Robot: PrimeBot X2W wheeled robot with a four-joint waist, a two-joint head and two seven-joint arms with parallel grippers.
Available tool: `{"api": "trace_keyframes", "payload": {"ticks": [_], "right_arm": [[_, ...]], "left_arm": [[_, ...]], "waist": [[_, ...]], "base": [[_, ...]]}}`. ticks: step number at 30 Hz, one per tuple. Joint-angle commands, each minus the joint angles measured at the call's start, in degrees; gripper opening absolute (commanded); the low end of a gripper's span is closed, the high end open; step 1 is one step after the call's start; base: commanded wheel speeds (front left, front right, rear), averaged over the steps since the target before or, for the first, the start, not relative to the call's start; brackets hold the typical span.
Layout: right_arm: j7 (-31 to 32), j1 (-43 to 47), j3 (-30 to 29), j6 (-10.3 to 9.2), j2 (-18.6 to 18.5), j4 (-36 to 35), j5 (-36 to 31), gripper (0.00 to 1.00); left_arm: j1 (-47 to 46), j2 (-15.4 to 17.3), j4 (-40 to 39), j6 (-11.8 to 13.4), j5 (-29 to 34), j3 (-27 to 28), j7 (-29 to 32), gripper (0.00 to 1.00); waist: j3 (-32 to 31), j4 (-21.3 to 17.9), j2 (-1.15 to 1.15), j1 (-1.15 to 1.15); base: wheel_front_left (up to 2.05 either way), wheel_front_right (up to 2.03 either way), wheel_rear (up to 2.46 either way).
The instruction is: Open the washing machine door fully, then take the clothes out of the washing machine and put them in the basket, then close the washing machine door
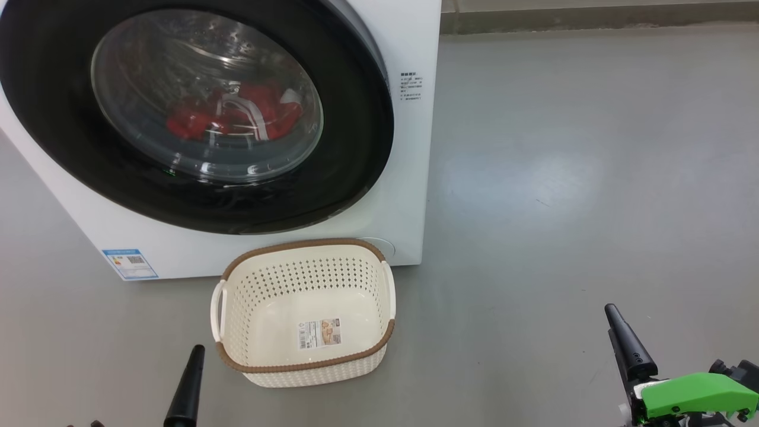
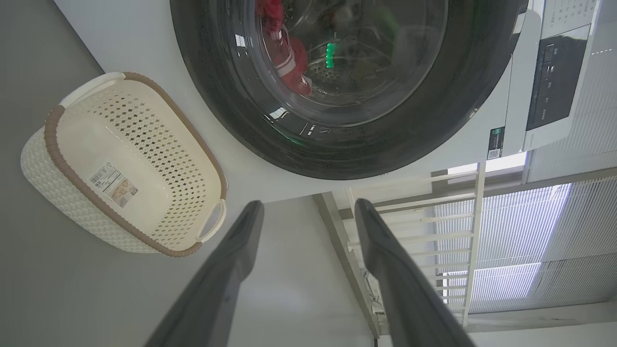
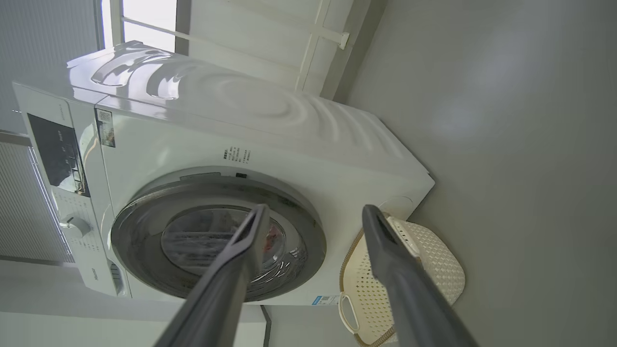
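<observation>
Washing machine (image 1: pixel 415 148): big white front-loader on grey floor (image 1: pixel 563 178), takes up the upper left of the head view. Ctrl panel and knob show in the right wrist view.

Washing machine door (image 1: pixel 362 148): black rim w/ clear bowl, sits flush against the front, so shut. Can't make out a handle or latch recess, and hinge side is unclear too.

Basket (image 1: pixel 302 244): upright on the floor just in front of the washer's lower right corner. Can't tell if it touches the cabinet. Empty except for a sticker on the bottom.

Clothes (image 1: pixel 237 115): red w/ white trim, low in the drum behind the glass. None are in the basket.

Left gripper (image 2: pixel 308 207): fingers spread wide w/ nothing between them. It's low, near the basket's left side, aimed roughly at the door's lower rim.

Right gripper (image 3: pixel 314 208): also spread wide and empty, well apart from basket and washer on the right, pointing toward the door.

Step, by my read: step 1 (open door), not begun, as neither gripper touches anything.

Next move prob needs one arm brought up to the door rim's free edge, a finger hooked behind it, then a pull along the hinge arc till fully open. Risk is that the glossy rim could slip, and the basket sits close under the swing path.
</observation>
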Motion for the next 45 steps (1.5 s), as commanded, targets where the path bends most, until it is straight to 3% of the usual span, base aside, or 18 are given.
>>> {"api": "trace_keyframes", "payload": {"ticks": [1, 11, 20, 45], "right_arm": [[-0.6, -1.0, 0.5, 0.18, -1.1, -1.8, -2.1, 1.00], [-2.3, -0.9, 1.9, 0.22, -1.8, -2.2, -10.1, 1.00], [-3.9, -0.9, 3.3, 0.25, -2.3, -2.4, -17.4, 1.00], [-7.9, -0.5, 6.2, 0.34, -3.8, -3.6, -31.6, 1.00]], "left_arm": [[-0.9, 0.8, -2.0, 0.0, 2.1, 0.5, -0.8, 1.00], [-0.5, 0.8, -3.4, 0.1, 11.8, 0.4, -2.5, 1.00], [0.2, 0.8, -5.0, 1.6, 21.2, -1.0, -4.0, 1.00], [1.6, 1.0, -8.1, 3.7, 39.1, -2.1, -8.0, 1.00]], "waist": [[0.0, 0.0, 0.00, -0.01], [0.1, 0.1, 0.00, -0.01], [0.1, 0.1, 0.00, -0.01], [0.5, 0.0, 0.00, -0.01]], "base": [[0.00, 0.00, 0.00], [0.00, 0.00, 0.00], [0.00, 0.00, 0.00], [0.00, 0.00, 0.00]]}}
